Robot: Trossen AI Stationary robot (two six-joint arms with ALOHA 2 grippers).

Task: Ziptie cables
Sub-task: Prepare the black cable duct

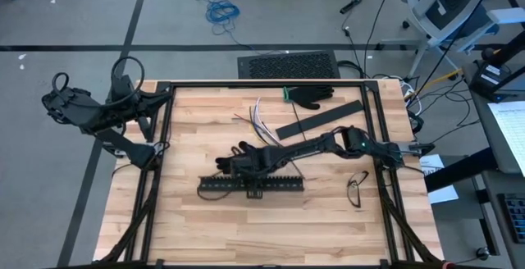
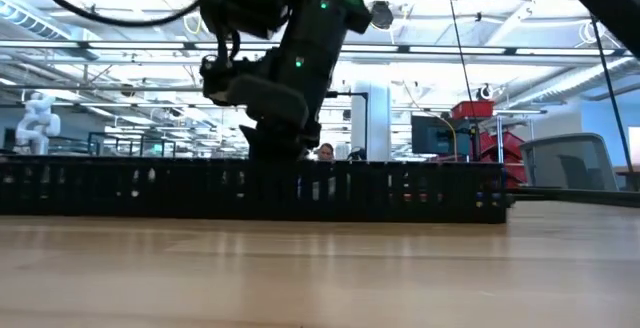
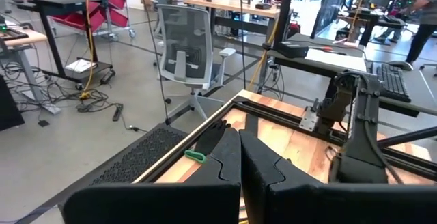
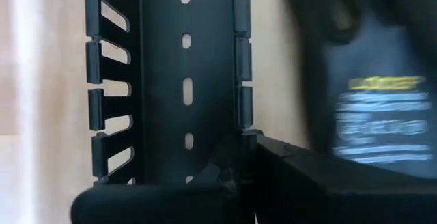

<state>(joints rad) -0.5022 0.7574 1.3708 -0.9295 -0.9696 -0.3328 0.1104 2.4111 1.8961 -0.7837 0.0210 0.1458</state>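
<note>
The long black slotted plastic channel (image 1: 250,185) lies flat on the light wooden slatted table (image 1: 197,228), just below the centre of the high view. The right gripper (image 1: 232,164) reaches in from the right edge of that frame and sits directly over the channel's middle, fingers closed together and gripping its side wall. In the right wrist view the channel's perforated floor (image 4: 186,80) and slotted side walls fill the frame, so the closed fingers appear set low on the channel, probably to steady or nudge it rather than to lift it.

The cables (image 1: 261,120), a loose fan of thin white, red and dark wires, lie above centre in the high view, well apart from the left gripper but running in under the right arm. Nothing touches them, and no tie is visible around them.

A flat black strip (image 1: 318,119) lies diagonally right of the cables, a black glove with a green cuff (image 1: 310,95) rests near the top edge of the table, and a pair of dark-framed safety glasses (image 1: 357,189) lies at lower right.

The left gripper (image 1: 59,98) is parked off the table at the upper left, fingers pressed shut and empty.
</note>
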